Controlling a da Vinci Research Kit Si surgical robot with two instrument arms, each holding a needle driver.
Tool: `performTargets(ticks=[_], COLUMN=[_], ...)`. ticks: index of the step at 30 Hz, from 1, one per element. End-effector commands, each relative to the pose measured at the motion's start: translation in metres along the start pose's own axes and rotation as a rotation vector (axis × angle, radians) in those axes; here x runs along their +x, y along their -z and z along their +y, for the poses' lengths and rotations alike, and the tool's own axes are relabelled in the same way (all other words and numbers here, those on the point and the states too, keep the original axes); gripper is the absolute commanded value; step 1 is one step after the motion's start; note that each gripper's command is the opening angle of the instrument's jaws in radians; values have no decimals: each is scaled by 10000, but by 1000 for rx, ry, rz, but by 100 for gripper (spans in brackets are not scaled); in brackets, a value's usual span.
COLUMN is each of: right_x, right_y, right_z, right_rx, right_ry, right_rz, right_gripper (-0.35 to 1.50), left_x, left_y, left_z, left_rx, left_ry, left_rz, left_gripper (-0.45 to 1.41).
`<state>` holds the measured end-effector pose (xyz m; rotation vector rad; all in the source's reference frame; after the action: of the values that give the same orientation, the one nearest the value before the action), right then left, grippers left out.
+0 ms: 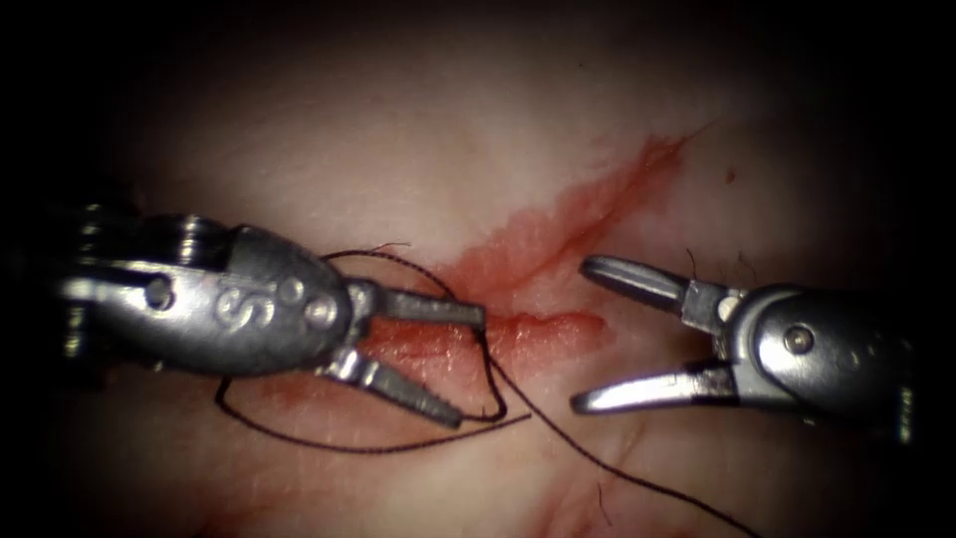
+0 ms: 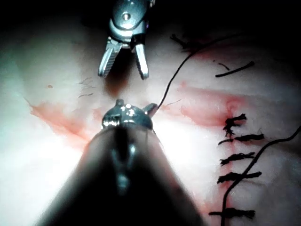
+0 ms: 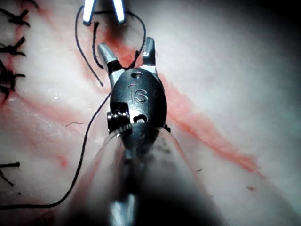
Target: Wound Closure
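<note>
Tissue [image 1: 398,130] | left tool [image 1: 448,364] marked "S", jaws spread, empty | right tool [image 1: 588,334] jaws spread, empty | thread [image 1: 617,468] loose

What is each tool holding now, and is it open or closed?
Left tool: open, holds nothing; thread loops around it.
Right tool: open, holds nothing.

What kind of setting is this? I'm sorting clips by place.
Probably a surgical training bench: pale tissue with a red-stained cut, dark thread looping over it, and two open, empty needle drivers, left tool and right tool.
</note>
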<state>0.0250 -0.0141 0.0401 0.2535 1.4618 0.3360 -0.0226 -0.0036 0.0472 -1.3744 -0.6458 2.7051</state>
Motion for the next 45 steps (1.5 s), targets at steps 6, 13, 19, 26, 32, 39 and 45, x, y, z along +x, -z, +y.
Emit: performTargets(ticks=[6, 13, 19, 26, 32, 39, 45], right_x=[0, 1, 2, 2, 2, 4, 4], right_y=[-9, -10, -10, -11, -12, -13, -14], right_z=[2, 1, 0, -2, -2, -5, -5], right_rx=[1, 1, 1, 0, 0, 0, -1], right_ry=[2, 2, 2, -4, -4, -4, -4], right_rz=[2, 2, 2, 2, 2, 2, 2], right_gripper=[94, 94, 96, 99, 101, 103, 103], left_x=[-12, -15, -16, -12, -14, -20, -21], left_y=[-14, -18, -17, -11, -13, -14, -11], left_z=[5, 5, 4, -3, -1, 0, 3], left_rx=[-81, -107, -101, -39, -28, -35, -40], left_ry=[66, 56, 50, 48, 46, 30, 76], left_rz=[-52, -56, -66, -112, -139, -193, -216], left_gripper=[31, 14, 9, 74, 74, -10, -45])
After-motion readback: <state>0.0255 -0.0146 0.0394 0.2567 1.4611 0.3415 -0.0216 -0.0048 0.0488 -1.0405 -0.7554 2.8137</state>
